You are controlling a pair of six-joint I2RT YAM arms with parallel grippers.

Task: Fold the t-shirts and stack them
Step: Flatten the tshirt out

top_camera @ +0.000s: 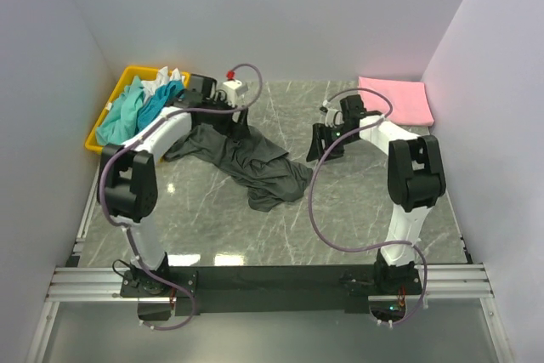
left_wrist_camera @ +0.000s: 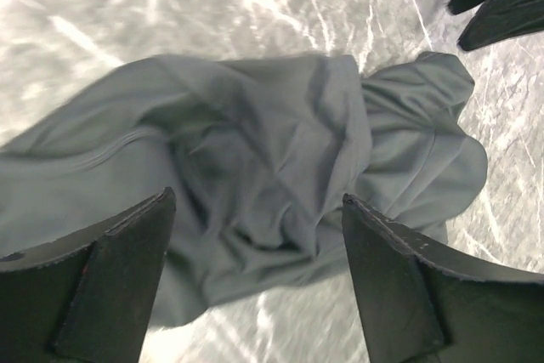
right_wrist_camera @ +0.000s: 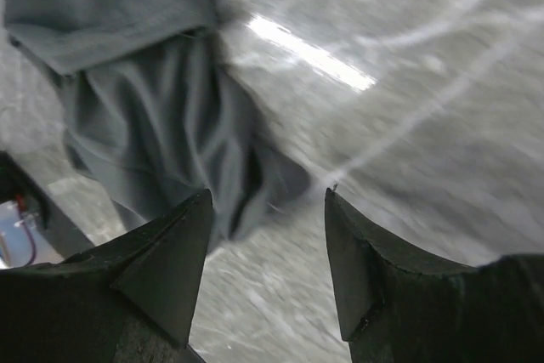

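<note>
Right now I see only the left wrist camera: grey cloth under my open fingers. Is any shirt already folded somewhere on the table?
Observer: Yes. One pink t-shirt lies folded flat at the far right corner.
Operator: Where are the other shirts?
Observer: A teal t-shirt and a white t-shirt are heaped in the yellow tray at the far left.
Operator: Does the right gripper hold the cloth?
Observer: No. The right gripper is open near the right end of the crumpled grey t-shirt, gripping nothing.

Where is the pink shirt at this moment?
In the top view the pink shirt lies folded at the far right corner of the table, beyond the right claw.
</note>
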